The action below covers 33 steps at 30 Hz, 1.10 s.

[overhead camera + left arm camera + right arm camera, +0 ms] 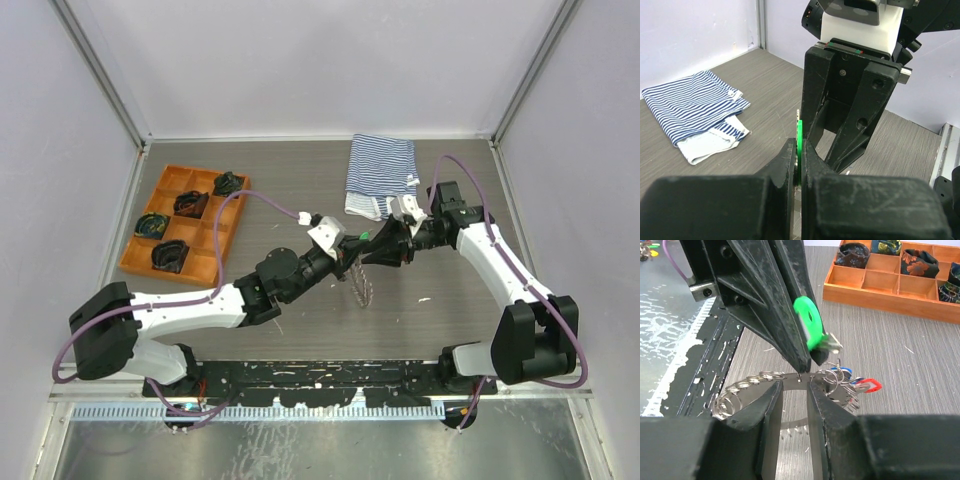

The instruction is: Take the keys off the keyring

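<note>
My left gripper [799, 150] is shut on the green head of a key [799, 131], held in the air over the table's middle. In the right wrist view the green key [807, 322] sticks out of the left gripper [809, 359], just above the keyring [826, 374]. Red [871, 386] and blue [845, 372] keys hang on small rings at its right. The braided chain [740, 390] curves off left and hangs down in the top view [362, 285]. My right gripper [796, 390] is slightly open with the ring's metal band across its tips. Both grippers meet tip to tip [355, 250], [387, 248].
A striped blue-white cloth [380, 172] lies at the back, right of centre, and shows in the left wrist view [695, 110]. An orange tray [150, 240] with dark bundles [190, 203] stands at the left. A small white fleck [424, 299] lies on the table.
</note>
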Available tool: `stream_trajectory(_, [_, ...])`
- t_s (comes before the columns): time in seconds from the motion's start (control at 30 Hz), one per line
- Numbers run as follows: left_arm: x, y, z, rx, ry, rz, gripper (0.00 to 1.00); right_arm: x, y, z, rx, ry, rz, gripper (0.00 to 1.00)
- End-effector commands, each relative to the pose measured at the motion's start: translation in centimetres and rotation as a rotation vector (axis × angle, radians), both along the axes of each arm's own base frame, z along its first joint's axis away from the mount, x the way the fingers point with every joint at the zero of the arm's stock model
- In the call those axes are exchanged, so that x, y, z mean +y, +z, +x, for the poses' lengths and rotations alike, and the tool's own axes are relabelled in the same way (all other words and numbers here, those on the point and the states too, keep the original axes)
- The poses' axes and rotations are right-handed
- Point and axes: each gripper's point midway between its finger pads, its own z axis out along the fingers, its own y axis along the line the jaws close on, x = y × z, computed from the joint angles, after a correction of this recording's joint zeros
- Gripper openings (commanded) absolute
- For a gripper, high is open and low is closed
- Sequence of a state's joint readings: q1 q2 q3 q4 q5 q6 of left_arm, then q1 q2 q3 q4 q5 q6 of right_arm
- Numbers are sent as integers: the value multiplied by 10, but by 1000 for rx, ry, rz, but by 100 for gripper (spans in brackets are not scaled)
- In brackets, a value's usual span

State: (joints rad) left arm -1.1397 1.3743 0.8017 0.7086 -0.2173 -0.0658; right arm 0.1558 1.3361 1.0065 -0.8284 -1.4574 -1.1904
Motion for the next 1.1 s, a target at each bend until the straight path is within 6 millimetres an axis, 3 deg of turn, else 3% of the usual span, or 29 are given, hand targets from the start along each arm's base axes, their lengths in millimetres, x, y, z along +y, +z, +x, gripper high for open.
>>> stream_trajectory(0.0, [-1, 51, 0, -69, 7, -159, 0, 5, 20, -2, -58, 33, 44, 31])
stream_trajectory(0.43, [-4, 53, -2, -63, -6, -169, 0, 4, 14, 0, -56, 25, 24, 26])
stream_trajectory(0.8, [-1, 56, -6, -69, -9, -175, 0, 3, 15, 2, -54, 17, 15, 9])
stream_trajectory(1.07, [-6, 55, -9, -79, -32, -166, 0, 4, 17, 2, -10, 15, 19, 5])
